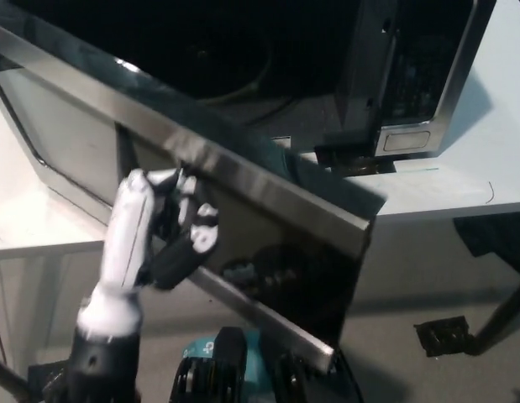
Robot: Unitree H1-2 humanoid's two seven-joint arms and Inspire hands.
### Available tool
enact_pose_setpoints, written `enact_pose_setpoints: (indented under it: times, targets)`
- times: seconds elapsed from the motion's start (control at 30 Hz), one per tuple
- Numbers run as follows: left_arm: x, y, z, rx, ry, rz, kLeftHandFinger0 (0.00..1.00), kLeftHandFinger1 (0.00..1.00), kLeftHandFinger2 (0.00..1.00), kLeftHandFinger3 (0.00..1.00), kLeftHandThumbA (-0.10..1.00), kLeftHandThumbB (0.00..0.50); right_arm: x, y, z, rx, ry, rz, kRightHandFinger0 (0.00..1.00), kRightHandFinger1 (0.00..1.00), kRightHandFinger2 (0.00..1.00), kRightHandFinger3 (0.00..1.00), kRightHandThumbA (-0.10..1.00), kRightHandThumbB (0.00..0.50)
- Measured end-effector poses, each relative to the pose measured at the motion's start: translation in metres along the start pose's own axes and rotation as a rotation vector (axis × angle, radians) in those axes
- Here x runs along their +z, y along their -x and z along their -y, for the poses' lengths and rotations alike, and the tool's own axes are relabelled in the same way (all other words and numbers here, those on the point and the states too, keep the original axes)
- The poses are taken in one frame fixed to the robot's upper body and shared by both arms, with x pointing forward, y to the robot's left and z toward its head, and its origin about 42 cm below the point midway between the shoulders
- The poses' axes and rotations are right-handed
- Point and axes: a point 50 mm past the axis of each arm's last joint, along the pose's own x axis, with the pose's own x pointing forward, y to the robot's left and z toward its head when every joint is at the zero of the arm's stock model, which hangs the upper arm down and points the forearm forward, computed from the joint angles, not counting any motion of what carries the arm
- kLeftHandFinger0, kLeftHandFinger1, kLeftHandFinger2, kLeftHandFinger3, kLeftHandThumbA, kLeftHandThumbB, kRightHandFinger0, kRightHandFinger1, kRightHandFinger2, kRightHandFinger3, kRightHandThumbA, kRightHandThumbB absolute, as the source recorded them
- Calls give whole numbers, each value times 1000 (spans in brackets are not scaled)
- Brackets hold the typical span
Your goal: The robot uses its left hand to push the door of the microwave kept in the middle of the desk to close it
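One robot hand [163, 227] on microwave door [268, 227].

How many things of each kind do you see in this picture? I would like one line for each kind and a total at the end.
Microwave: 1
Microwave door: 1
Desk: 1
Robot hand, the white left hand, against the door: 1
Total: 4
The right hand is not in view.

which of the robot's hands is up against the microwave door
The white left hand, raised at the lower left with its fingers against the glossy dark door of the open black microwave. The black right hand is out of view.
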Motion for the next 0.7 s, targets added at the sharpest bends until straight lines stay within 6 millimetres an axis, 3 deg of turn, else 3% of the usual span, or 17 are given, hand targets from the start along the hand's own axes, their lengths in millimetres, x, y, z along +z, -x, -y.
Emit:
enact_pose_setpoints:
  times: [0.1, 0.2, 0.27, 0.4, 0.43, 0.57, 0.7]
  targets:
    - [-22, -19, 5, -41, -34, -16, 0, 4, 66, 211, -100, 111, -2, 1, 1, -1, 4, -5, 684, 678, 669, 601, 125, 140]
    - [-48, -38, 8, -90, -82, -44, 0, 1, 71, 215, -100, 163, -2, 1, 0, -1, 4, -4, 680, 684, 672, 567, 178, 173]
    - [-67, -48, 9, -120, -120, -69, 0, 0, 43, 222, -100, 156, -3, 2, 1, -2, 5, -7, 684, 688, 677, 561, 178, 171]
    - [-106, -66, 7, -168, -198, -138, 0, 0, 23, 235, -100, 160, -6, 3, 1, -2, 4, -12, 524, 543, 546, 479, 190, 191]
    - [-115, -72, 4, -175, -225, -148, 0, 0, 30, 233, -100, 171, -6, 4, 1, -2, 5, -13, 589, 611, 591, 484, 177, 197]
    - [-136, -93, -7, -187, -304, -169, 0, 0, 0, 182, -100, 158, -9, 5, 2, -3, 4, -13, 578, 596, 579, 496, 166, 193]
    - [-146, -95, 0, -218, -334, -159, 0, 0, 7, 188, -100, 158, -10, 7, 2, -2, 3, -11, 647, 649, 637, 560, 137, 168]
